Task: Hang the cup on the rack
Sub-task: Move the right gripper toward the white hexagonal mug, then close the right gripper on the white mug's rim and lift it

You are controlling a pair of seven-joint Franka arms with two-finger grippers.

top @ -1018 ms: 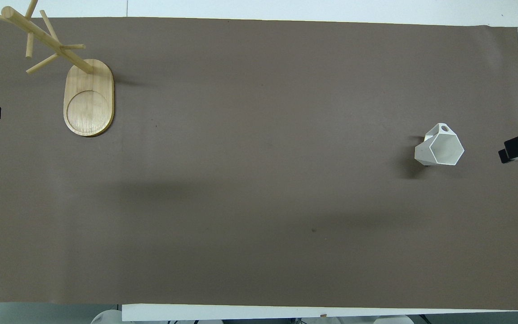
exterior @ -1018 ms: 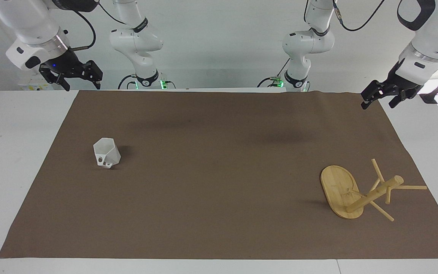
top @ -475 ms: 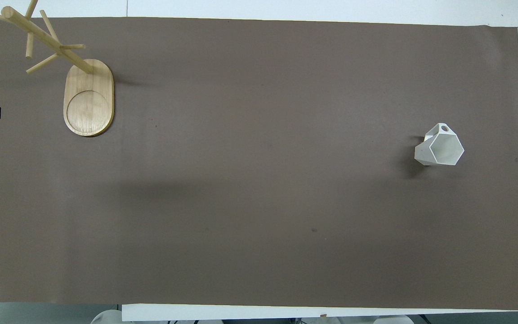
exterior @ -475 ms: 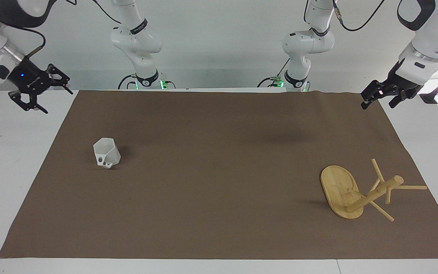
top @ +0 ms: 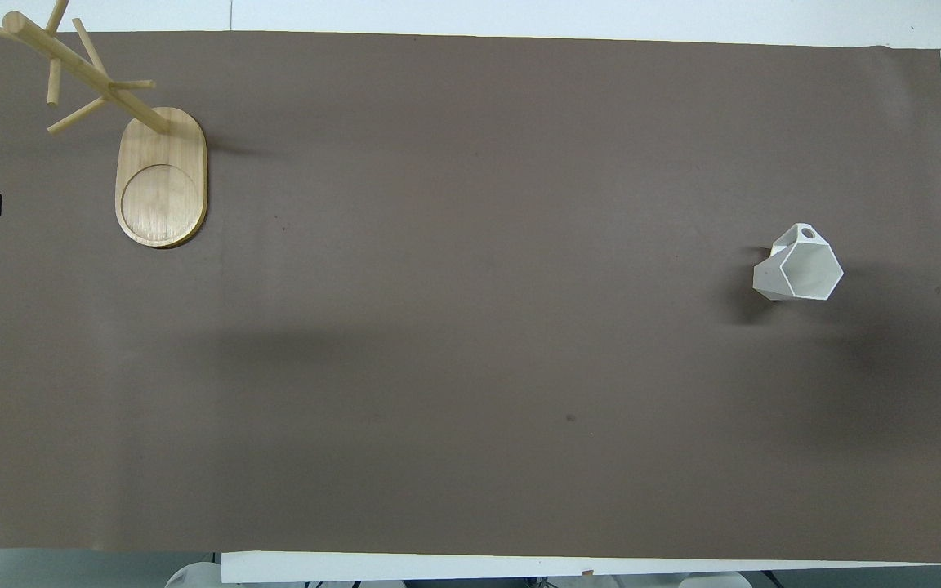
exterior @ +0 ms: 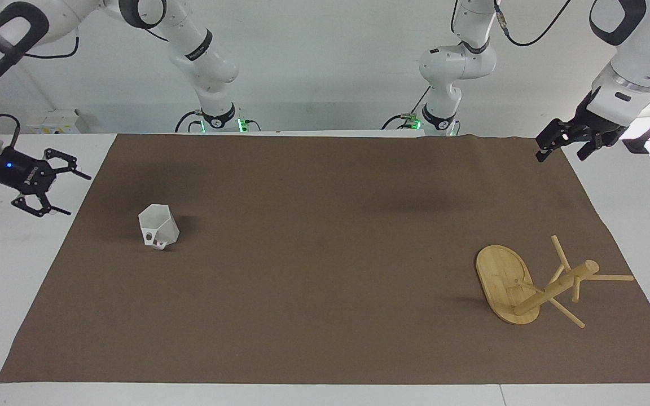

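Progress on this one was basically zero, nothing hung yet. Going from the robots' end outward: the left gripper (exterior: 563, 148) waited up in the air over the corner of the brown mat (exterior: 325, 254) at the left arm's end, fingers spread with nothing between them. The right gripper (exterior: 57, 190) hung over the bare white tabletop (exterior: 20, 270) at the right arm's end, just off the mat's edge, turned sideways so it pointed toward the cup (exterior: 158, 226), fingers also spread wide and empty. In the overhead view only its two fingertips poked in at the edge of the picture, level with the cup but clearly apart from it. The cup itself sat on the mat at the right arm's end, standing upright so its hexagonal mouth faced straight up, with the little loop handle on the side away from the robots. Nobody was touching it. Farthest out, toward the left arm's end, stood the rack (exterior: 534, 285), its oval base flat on the mat, post up, thin pegs sticking out and all of them bare. So I'd say everything was still left to do: grab the cup, carry it the whole length of the mat (maybe a handover, since cup and rack were well apart at different ends), then thread that small handle onto a peg, which looked like the fiddly part.
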